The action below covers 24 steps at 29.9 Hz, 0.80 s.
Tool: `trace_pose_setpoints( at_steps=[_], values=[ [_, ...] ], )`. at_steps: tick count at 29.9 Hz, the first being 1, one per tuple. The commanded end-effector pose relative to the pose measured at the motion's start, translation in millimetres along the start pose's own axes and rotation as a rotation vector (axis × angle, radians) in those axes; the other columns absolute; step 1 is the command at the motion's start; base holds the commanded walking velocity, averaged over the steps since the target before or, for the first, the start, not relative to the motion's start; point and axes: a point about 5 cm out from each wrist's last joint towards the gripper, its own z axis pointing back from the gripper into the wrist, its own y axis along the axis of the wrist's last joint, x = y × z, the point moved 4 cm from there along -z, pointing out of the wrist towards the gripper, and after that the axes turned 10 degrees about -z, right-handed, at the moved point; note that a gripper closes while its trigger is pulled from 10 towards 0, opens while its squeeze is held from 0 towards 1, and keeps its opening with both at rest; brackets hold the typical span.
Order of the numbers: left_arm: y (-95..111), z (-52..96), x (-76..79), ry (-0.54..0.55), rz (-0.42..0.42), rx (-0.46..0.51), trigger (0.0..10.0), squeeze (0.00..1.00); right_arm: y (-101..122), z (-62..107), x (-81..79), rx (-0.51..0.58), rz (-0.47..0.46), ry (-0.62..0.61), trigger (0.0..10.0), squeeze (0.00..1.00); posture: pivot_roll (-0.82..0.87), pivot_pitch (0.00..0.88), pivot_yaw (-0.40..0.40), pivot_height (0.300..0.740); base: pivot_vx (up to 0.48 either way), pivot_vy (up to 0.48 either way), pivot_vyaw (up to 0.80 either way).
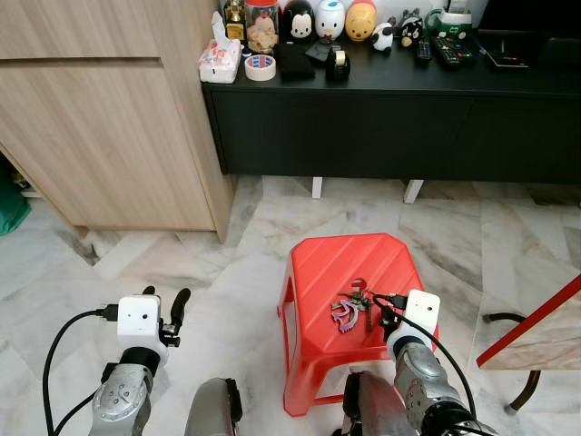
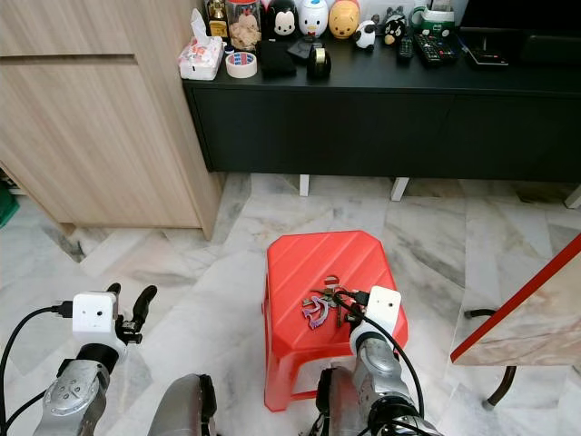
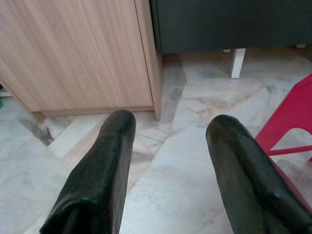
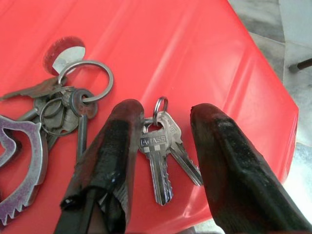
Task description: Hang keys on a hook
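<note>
- Right pincer (image 4: 163, 141) was seen low over the red stool (image 1: 340, 263), fingers spread apart w/ nothing clamped; a pair of silver keys (image 4: 163, 156) lay flat in the gap between the fingers, on the stool top.
- Whether either finger touched those keys could not be told.
- Rest of the key bunch (image 1: 352, 309) was found just beside, on the same stool top: several split rings, darker keys and a silver jagged-edged fob (image 4: 22, 170), all linked.
- In the head views the bunch was seen near the stool's front edge, right pincer's white camera block just beside it on the robot's right.
- Stool stood on a marble floor (image 1: 182, 272), approx. in front of the robot.
- Left pincer (image 3: 170, 161) was held above the floor, well apart from the stool on the robot's left, fingers wide open, empty.
- Beyond it a light wood cabinet (image 1: 100, 136) was seen; next to that, a black sideboard (image 1: 381, 127).
- Sideboard's tabletop carried a tissue pack (image 1: 221, 56), a tape roll (image 1: 260, 67), toy figures, remotes etc.
- A red-edged board (image 1: 536, 331) was seen at the robot's right.
</note>
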Motion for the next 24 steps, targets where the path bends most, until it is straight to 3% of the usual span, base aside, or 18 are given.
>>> trace_pose_setpoints(
  at_steps=[1,6,7,8,9,10,11,12,13,17,19,20,24],
  values=[
    [-0.7,2.9,2.6,-0.005,-0.006,-0.010,10.0,0.00,-2.5,-0.3,-0.6,-0.022,0.005,0.001,10.0,0.00,0.09,0.164,-0.030,0.598,0.000,0.000,0.00],
    [-2.7,6.6,3.6,-0.007,-0.008,-0.016,10.0,0.00,-1.0,-0.9,2.7,-0.021,0.004,-0.009,10.0,0.00,0.09,0.176,-0.031,0.598,0.000,0.000,0.00],
    [-3.1,7.1,3.7,-0.008,-0.008,-0.018,10.0,0.00,-0.7,-1.0,3.0,-0.021,0.003,-0.010,8.7,0.00,0.09,0.176,-0.031,0.598,0.000,0.000,0.00],
    [-3.7,7.8,3.7,-0.008,-0.009,-0.019,10.0,0.00,-0.4,-1.1,3.2,-0.020,0.002,-0.011,8.7,0.00,0.09,0.176,-0.031,0.598,0.000,0.000,0.00],
    [-3.8,8.3,3.7,-0.008,-0.010,-0.020,10.0,0.00,-0.3,-1.1,3.0,-0.019,0.002,-0.011,4.1,0.00,0.09,0.179,-0.031,0.598,0.000,0.000,0.00],
    [-3.9,8.7,3.7,-0.008,-0.010,-0.021,10.0,0.00,-0.2,-1.1,2.9,-0.019,0.002,-0.010,4.1,0.00,0.09,0.179,-0.031,0.598,0.000,0.000,0.00],
    [-3.9,8.9,3.7,-0.008,-0.010,-0.022,10.0,0.00,0.0,-1.1,2.8,-0.019,0.002,-0.010,3.0,0.00,0.09,0.179,-0.031,0.598,0.000,0.000,0.00],
    [-3.8,9.3,3.8,-0.007,-0.010,-0.022,10.0,0.00,0.1,-1.2,2.8,-0.019,0.003,-0.010,2.7,0.00,0.09,0.181,-0.032,0.598,0.000,0.000,0.00],
    [-3.8,9.8,4.0,-0.008,-0.011,-0.023,10.0,0.00,-0.1,-1.2,2.9,-0.019,0.004,-0.010,1.8,0.00,0.10,0.186,-0.032,0.598,0.000,0.000,0.00],
    [-4.5,13.6,4.5,-0.010,-0.014,-0.027,10.0,0.00,-2.5,-0.5,3.7,-0.024,0.020,-0.007,0.9,0.00,0.10,0.199,-0.031,0.598,0.000,0.000,0.00],
    [-4.9,15.0,4.3,-0.010,-0.015,-0.029,10.0,0.00,-3.7,-0.2,3.6,-0.027,0.020,-0.006,1.1,0.00,0.10,0.202,-0.033,0.598,0.000,0.000,0.00],
    [-5.9,16.2,3.7,-0.008,-0.015,-0.033,10.0,0.00,-5.1,0.2,2.7,-0.031,0.023,-0.001,1.8,0.00,0.10,0.206,-0.033,0.598,0.000,0.000,0.00],
    [-6.6,18.4,3.3,-0.007,-0.016,-0.039,10.0,0.00,-7.3,0.7,0.9,-0.036,0.027,0.007,1.9,0.00,0.10,0.213,-0.033,0.598,0.000,0.000,0.00]
  ],
)
